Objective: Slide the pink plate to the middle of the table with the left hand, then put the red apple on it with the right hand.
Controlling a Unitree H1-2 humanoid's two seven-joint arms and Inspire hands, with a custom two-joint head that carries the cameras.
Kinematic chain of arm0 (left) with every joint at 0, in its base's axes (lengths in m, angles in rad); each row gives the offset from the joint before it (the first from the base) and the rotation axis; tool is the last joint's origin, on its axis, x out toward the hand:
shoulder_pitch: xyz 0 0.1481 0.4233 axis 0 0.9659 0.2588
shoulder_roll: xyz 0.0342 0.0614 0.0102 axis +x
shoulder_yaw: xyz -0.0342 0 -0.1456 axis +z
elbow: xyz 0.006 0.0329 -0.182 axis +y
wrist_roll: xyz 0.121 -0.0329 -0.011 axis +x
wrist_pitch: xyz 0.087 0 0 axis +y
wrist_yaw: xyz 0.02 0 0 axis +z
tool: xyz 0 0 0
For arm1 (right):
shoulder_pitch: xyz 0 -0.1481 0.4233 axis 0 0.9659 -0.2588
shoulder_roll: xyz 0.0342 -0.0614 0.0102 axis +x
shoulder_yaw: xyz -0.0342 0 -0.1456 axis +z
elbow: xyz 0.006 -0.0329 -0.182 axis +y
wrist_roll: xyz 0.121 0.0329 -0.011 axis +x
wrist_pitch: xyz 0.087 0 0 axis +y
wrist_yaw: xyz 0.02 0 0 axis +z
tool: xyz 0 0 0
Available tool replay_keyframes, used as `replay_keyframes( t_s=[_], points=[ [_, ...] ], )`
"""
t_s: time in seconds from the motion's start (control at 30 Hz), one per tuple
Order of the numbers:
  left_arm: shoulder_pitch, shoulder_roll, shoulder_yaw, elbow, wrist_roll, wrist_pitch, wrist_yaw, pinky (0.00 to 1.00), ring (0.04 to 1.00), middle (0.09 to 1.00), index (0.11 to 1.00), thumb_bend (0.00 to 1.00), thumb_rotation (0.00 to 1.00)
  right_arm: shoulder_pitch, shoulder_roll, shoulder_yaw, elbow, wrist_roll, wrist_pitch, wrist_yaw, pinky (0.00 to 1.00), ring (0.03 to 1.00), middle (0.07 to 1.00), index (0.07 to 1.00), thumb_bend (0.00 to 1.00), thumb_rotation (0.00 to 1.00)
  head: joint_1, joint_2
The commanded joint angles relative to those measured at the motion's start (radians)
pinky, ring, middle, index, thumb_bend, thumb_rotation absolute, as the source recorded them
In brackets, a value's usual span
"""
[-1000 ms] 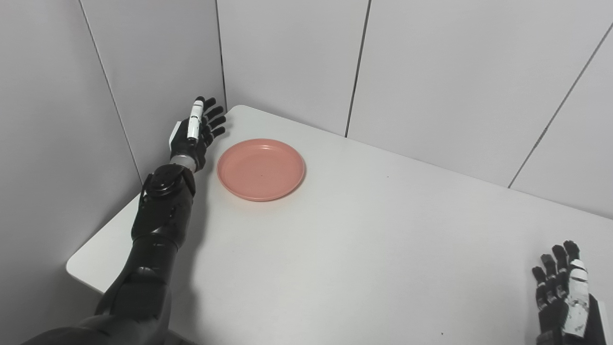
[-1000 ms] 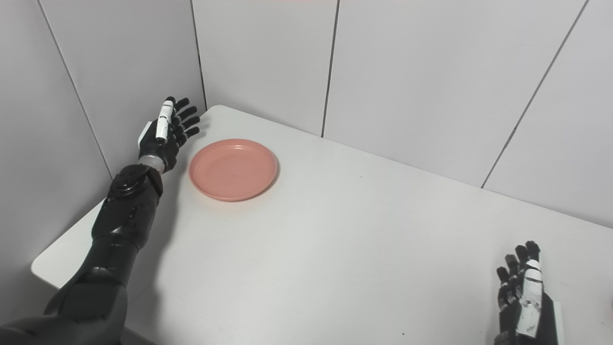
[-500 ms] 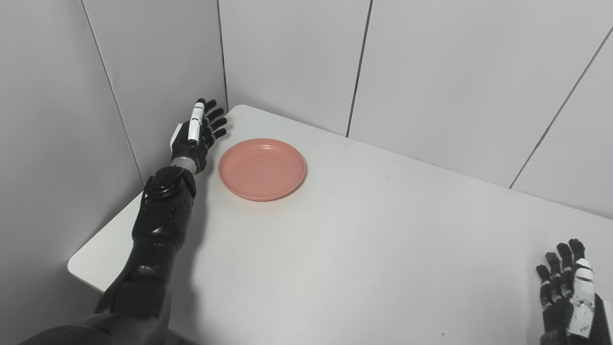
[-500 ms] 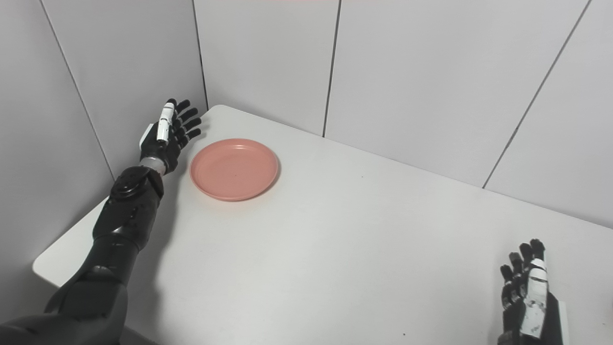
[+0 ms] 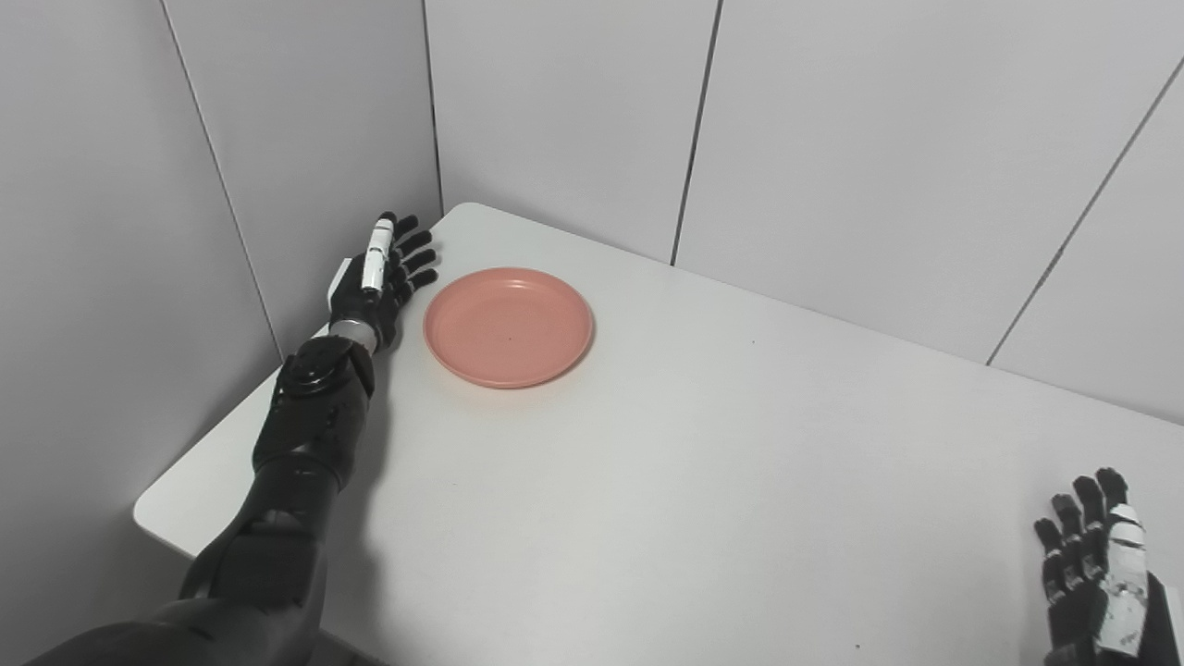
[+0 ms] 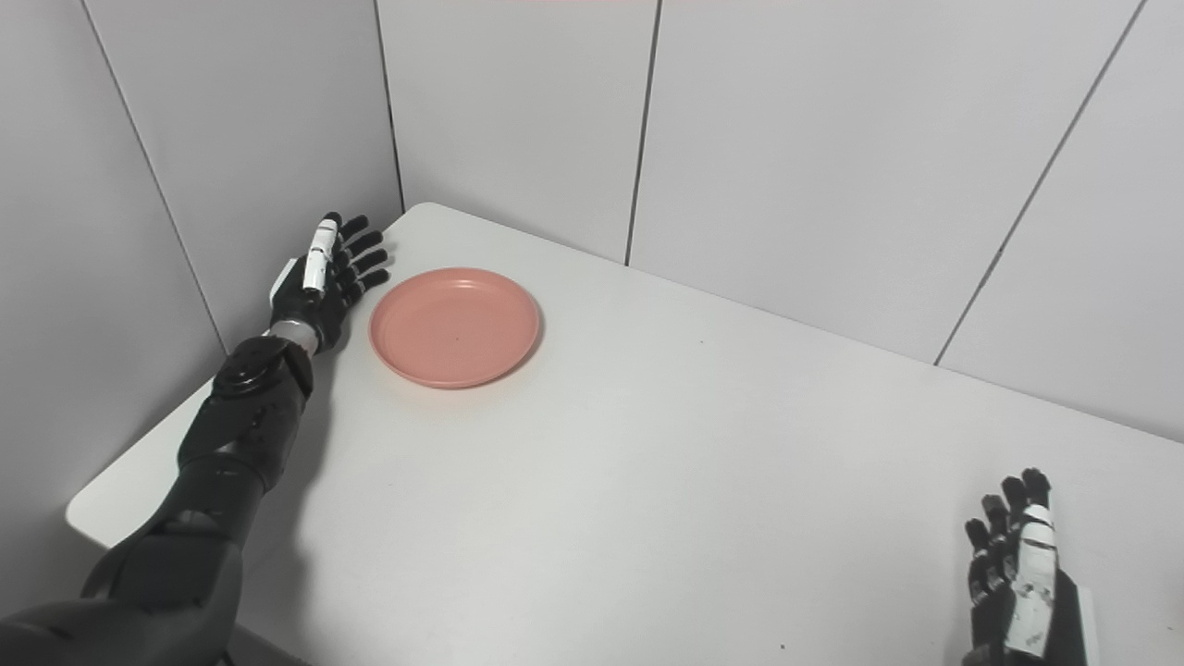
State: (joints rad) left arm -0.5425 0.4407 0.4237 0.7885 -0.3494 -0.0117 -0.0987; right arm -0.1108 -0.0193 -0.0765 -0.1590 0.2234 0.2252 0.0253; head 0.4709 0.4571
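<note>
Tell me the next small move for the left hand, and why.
Probably ease the left hand rightward until it touches the plate's near rim. The hand is open, beside the plate with a gap showing between them, and the plate sits near the table's far left corner, not its middle.

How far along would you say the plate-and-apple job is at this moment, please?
Nothing is finished yet. The pink plate sits near the table's far left corner, not the middle. The left hand is open beside the plate, not clearly touching it, so the slide is just starting. The right hand waits open at the near right. No apple is in view.
</note>
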Motion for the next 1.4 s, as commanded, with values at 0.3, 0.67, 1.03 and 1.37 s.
replay_keyframes(
  t_s=[0.3,0.67,1.03,1.37],
  points=[
    [-0.047,0.039,0.000,0.040,-0.015,-0.022,-0.019,0.86,0.854,0.852,0.842,0.33,1.00,-0.020,-0.003,0.001,-0.034,0.001,-0.010,0.007,1.00,1.000,1.000,1.000,0.00,1.00,-0.004,0.003],
    [-0.043,0.019,-0.024,0.038,-0.025,-0.023,-0.058,0.86,0.860,0.869,0.855,0.33,1.00,-0.021,-0.003,-0.002,-0.036,0.005,0.000,0.006,1.00,1.000,1.000,1.000,0.01,1.00,-0.006,0.006],
    [-0.006,-0.036,-0.057,-0.067,-0.029,0.059,-0.064,0.87,0.873,0.884,0.871,0.28,1.00,-0.021,-0.005,-0.001,-0.032,0.008,-0.012,0.012,1.00,1.000,1.000,1.000,0.00,1.00,-0.011,0.007],
    [0.000,-0.057,-0.076,-0.097,-0.027,0.077,-0.064,0.87,0.875,0.884,0.868,0.31,1.00,-0.019,0.000,0.004,-0.046,-0.003,0.011,0.002,1.00,1.000,1.000,1.000,0.01,1.00,-0.017,0.010]
  ],
)
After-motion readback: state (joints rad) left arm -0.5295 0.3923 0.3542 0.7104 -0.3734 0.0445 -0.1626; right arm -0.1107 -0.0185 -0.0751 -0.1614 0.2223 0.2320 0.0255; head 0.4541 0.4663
